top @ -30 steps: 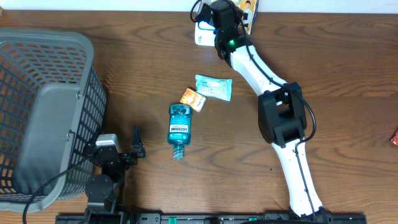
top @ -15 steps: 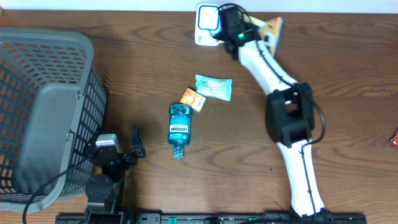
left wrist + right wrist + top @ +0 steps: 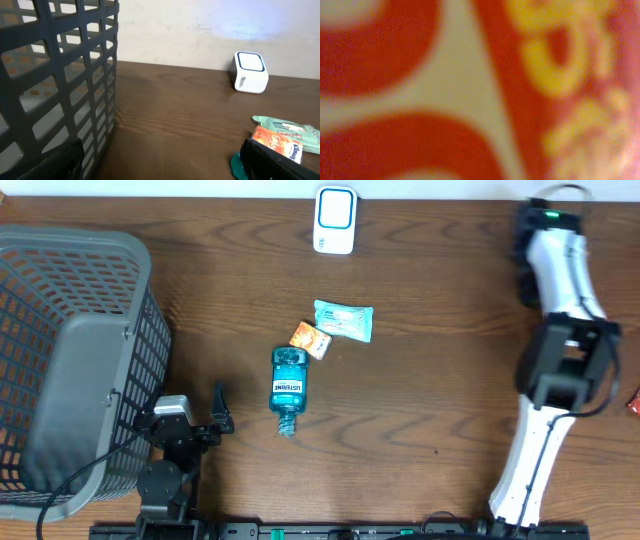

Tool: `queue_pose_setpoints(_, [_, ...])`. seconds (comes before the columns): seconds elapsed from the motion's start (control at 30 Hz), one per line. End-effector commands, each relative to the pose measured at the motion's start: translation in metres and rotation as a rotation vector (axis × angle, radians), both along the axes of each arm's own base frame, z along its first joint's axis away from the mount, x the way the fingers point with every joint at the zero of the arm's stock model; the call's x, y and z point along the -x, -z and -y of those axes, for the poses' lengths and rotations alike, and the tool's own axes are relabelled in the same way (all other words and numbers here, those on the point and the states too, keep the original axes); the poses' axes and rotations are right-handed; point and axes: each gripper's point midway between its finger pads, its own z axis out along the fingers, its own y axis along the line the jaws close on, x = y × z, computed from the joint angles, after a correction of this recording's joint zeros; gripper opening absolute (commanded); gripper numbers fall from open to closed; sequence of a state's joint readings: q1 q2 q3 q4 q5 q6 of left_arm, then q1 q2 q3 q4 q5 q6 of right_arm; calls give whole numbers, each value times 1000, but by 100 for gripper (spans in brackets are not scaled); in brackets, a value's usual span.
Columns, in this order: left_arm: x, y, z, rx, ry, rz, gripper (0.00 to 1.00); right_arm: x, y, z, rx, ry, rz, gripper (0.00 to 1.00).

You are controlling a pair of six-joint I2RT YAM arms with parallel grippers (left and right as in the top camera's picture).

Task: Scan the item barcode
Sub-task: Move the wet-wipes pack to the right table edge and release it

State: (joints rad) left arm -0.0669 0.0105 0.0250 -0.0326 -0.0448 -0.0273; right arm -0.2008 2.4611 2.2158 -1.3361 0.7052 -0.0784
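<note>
Well, I had the right arm (image 3: 560, 270) up at the far right corner of the bench (image 3: 450, 400), well apart from the white scanner (image 3: 334, 220). Its end effector was pressed together. I could not see its fingers, but a blurry red, white and yellow packet (image 3: 480, 90) filled the right wrist view, so I judged it was pinching that packet. The left end effector (image 3: 213, 418) sat by the basket (image 3: 60, 260), spread wide and holding nothing. I judged the step in hand was carrying the packet away from the scanner, and the scan was already done. Next I needed to set the packet down at the right edge of the bench. I could not tell which side had the barcode.
</note>
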Motion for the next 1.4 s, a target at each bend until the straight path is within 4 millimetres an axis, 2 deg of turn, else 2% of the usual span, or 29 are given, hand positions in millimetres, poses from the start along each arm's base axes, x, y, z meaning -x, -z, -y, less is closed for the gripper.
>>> queue_pose_setpoints(0.0, [1, 17, -5, 2, -29, -48, 100, 31, -23, 58, 52, 251, 128, 1])
queue_pose_setpoints(0.07, [1, 17, -5, 2, -29, -48, 100, 49, -20, 84, 37, 322, 133, 1])
queue_pose_setpoints(0.17, [1, 17, -5, 2, -29, -48, 100, 63, -13, 102, -21, 390, 160, 9])
queue_pose_setpoints(0.3, [1, 17, -5, 2, -29, -47, 100, 78, -9, 121, -58, 462, 190, 14])
queue_pose_setpoints(0.37, [1, 17, -5, 2, -29, -48, 100, 86, -8, 129, -57, 510, 208, 23])
queue_pose_setpoints(0.4, [1, 17, -5, 2, -29, -48, 100, 88, -8, 130, -74, 524, 217, 37])
queue_pose_setpoints(0.43, [1, 17, -5, 2, -29, -48, 100, 88, -10, 130, -91, 530, 230, 43])
queue_pose_setpoints(0.5, [1, 17, -5, 2, -29, -48, 100, 86, -16, 126, -131, 536, 267, 53])
queue_pose_setpoints(0.53, [1, 17, -5, 2, -29, -48, 100, 83, -24, 123, -150, 532, 298, 67])
queue_pose_setpoints(0.67, [1, 17, -5, 2, -29, -48, 100, 70, -77, 107, -221, 507, 467, 71])
queue_pose_setpoints(0.73, [1, 17, -5, 2, -29, -47, 100, 63, -115, 91, -296, 489, 596, 75])
queue_pose_setpoints(0.77, [1, 17, -5, 2, -29, -48, 100, 60, -140, 78, -349, 475, 679, 76])
queue_pose_setpoints(0.8, [1, 17, -5, 2, -29, -48, 100, 59, -155, 70, -382, 467, 727, 79])
queue_pose_setpoints(0.83, [1, 17, -5, 2, -29, -48, 100, 57, -182, 53, -451, 445, 813, 80])
queue_pose_setpoints(0.9, [1, 17, -5, 2, -29, -47, 100, 59, -222, 24, -565, 395, 921, 86])
queue_pose_setpoints(0.93, [1, 17, -5, 2, -29, -48, 100, 64, -250, 0, -652, 347, 984, 91])
queue_pose_setpoints(1.0, [1, 17, -5, 2, -29, -48, 100, 78, -288, -38, -764, 263, 1050, 97])
queue_pose_setpoints(1.03, [1, 17, -5, 2, -29, -48, 100, 81, -295, -47, -786, 244, 1061, 98])
queue_pose_setpoints(1.07, [1, 17, -5, 2, -29, -48, 100, 91, -311, -66, -818, 204, 1080, 99])
queue_pose_setpoints(1.17, [1, 17, -5, 2, -29, -48, 100, 110, -330, -97, -845, 146, 1087, 99])
queue_pose_setpoints(1.2, [1, 17, -5, 2, -29, -48, 100, 123, -341, -124, -879, 119, 1090, 99])
queue_pose_setpoints(1.3, [1, 17, -5, 2, -29, -47, 100, 134, -343, -154, -944, 145, 1057, 99])
queue_pose_setpoints(1.37, [1, 17, -5, 2, -29, -48, 100, 144, -335, -170, -972, 145, 994, 99])
